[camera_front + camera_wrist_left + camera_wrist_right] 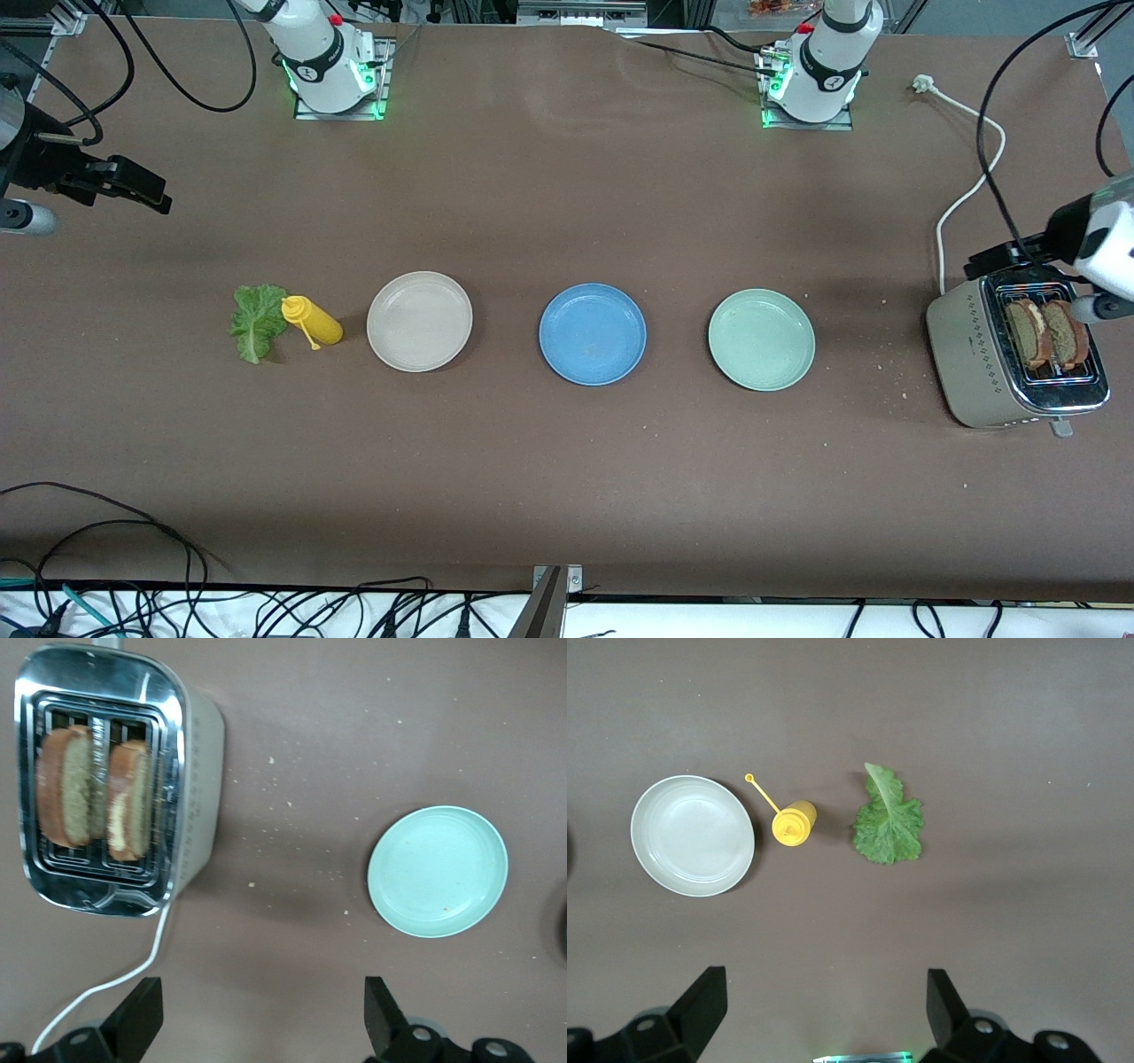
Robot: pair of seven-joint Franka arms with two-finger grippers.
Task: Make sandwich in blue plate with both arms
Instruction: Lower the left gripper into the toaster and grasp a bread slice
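Note:
The blue plate (592, 334) lies empty mid-table between two other plates. Two brown toast slices (1050, 335) stand in the slots of a toaster (979, 363) at the left arm's end; they also show in the left wrist view (66, 788). A green lettuce leaf (257, 321) lies flat at the right arm's end and shows in the right wrist view (888, 819). My left gripper (997, 261) hangs open and empty over the table beside the toaster (199, 771). My right gripper (146, 190) hangs open and empty over bare table.
A yellow squeeze bottle (312, 321) lies beside the lettuce. A beige plate (419, 321) and a pale green plate (761, 339) flank the blue plate. The toaster's white cord (961, 199) runs toward the left arm's base. Crumbs lie near the toaster.

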